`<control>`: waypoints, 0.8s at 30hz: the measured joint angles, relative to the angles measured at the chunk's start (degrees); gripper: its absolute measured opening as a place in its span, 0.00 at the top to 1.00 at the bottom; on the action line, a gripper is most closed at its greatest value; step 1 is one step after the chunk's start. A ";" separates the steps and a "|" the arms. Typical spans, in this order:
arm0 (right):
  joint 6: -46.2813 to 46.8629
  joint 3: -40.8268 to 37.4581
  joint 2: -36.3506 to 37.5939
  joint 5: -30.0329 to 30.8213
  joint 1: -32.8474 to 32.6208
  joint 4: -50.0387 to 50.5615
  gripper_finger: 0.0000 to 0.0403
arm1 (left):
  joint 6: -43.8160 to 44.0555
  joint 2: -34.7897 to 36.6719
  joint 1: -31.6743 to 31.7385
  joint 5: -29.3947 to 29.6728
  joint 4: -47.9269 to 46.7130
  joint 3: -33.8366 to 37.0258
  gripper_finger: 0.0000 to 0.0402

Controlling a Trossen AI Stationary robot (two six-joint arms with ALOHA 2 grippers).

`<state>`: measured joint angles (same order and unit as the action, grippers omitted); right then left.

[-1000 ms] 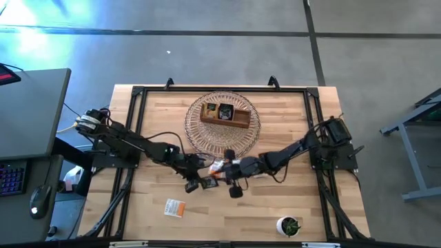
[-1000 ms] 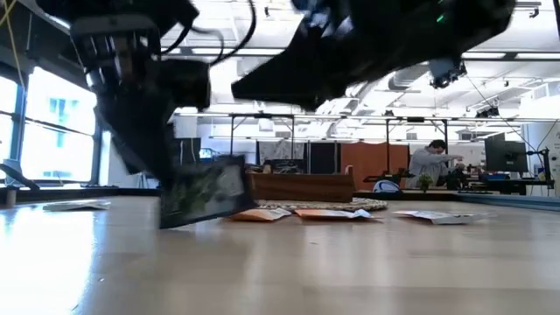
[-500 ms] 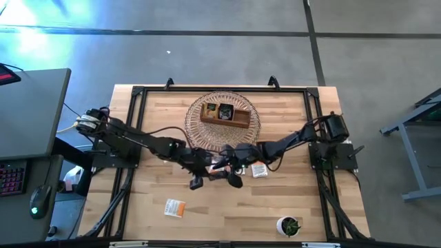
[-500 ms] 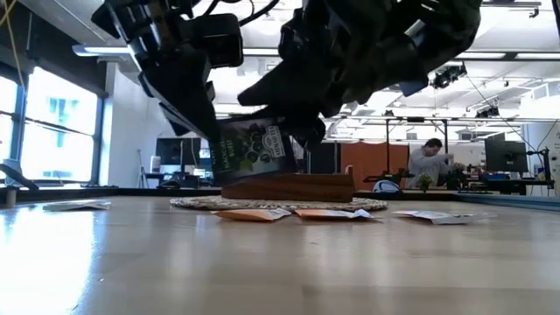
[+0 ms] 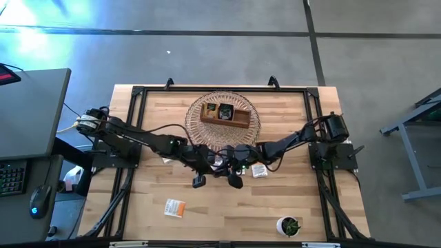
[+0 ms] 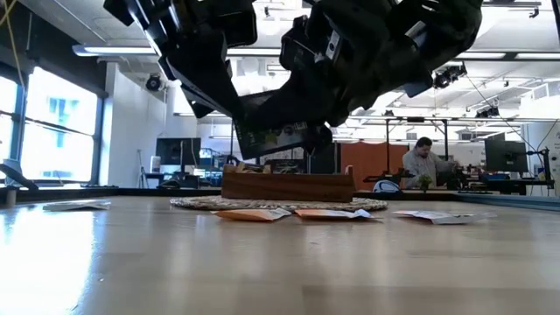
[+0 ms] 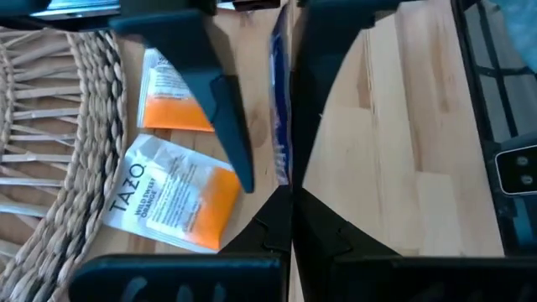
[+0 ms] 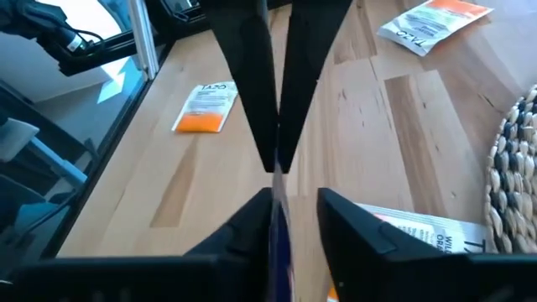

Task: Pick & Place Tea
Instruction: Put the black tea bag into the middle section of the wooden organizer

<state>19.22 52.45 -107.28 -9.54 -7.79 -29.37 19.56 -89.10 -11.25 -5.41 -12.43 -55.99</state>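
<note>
A dark tea sachet point(image 6: 273, 140) hangs in the air in front of the wooden tray point(image 5: 225, 115), which stands on a round wicker mat point(image 5: 248, 131). My left gripper point(image 7: 290, 197) reaches in from the table's left and is shut on the sachet. My right gripper point(image 8: 294, 214) comes from the right and is open. Its fingers stand on either side of the sachet's other end point(image 8: 277, 225). More sachets lie flat on the table: one white-and-orange point(image 5: 175, 207) near the front, and two orange ones point(image 7: 172, 205) point(image 7: 172, 92) beside the mat. My left gripper pinches one end of the sachet point(image 7: 283, 172) between its two fingers, coming slanting down from the table's left. The sachet sticks out ahead of the fingers, lifted clear of the table. My right gripper: the sachet's edge lies close to one finger point(image 8: 252, 220). I cannot tell whether they touch.
A white-and-orange sachet point(image 5: 259, 170) lies under the right arm. A small green plant in a white pot point(image 5: 289, 225) stands near the front right corner. Black frame rails point(image 5: 134, 138) run along the table's sides. Bare wood lies toward the near edge.
My left gripper has risen from just above the table and gone toward the far edge and the right gripper, rolling as it went. The sachet went with it, from near the table to well clear of it, and is still upright. My right gripper has rolled and edged toward the sachet.
</note>
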 joint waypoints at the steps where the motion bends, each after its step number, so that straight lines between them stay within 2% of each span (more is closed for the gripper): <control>1: -0.04 0.00 0.02 0.00 0.00 0.02 0.82 | 0.09 0.00 0.00 0.01 -0.18 0.00 1.00; 5: -1.26 0.00 0.02 -0.35 -0.24 0.05 0.95 | 0.17 0.00 0.00 0.22 -0.63 0.00 1.00; 7: -2.50 -0.02 0.01 0.02 -0.61 -0.02 0.98 | 0.15 0.00 0.00 0.48 -0.63 0.00 1.00; 12: -2.75 0.00 -0.01 2.71 -1.93 -0.02 0.95 | 0.17 0.00 -0.02 1.33 -0.63 0.00 1.00; 15: -2.27 0.00 -0.01 3.66 -2.62 -0.08 0.97 | -0.34 0.00 -0.04 1.32 -0.57 0.00 1.00; 19: -1.22 0.00 0.00 4.33 -3.52 -0.20 0.98 | -3.92 -0.04 -0.04 1.77 -0.44 0.00 1.00; 24: -1.18 0.02 -0.01 8.05 -4.82 0.58 0.96 | -6.31 -0.07 -0.04 2.56 -0.12 0.00 1.00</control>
<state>18.04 52.47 -107.28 -1.49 -12.61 -28.79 13.25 -89.17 -11.29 -2.85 -12.54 -55.99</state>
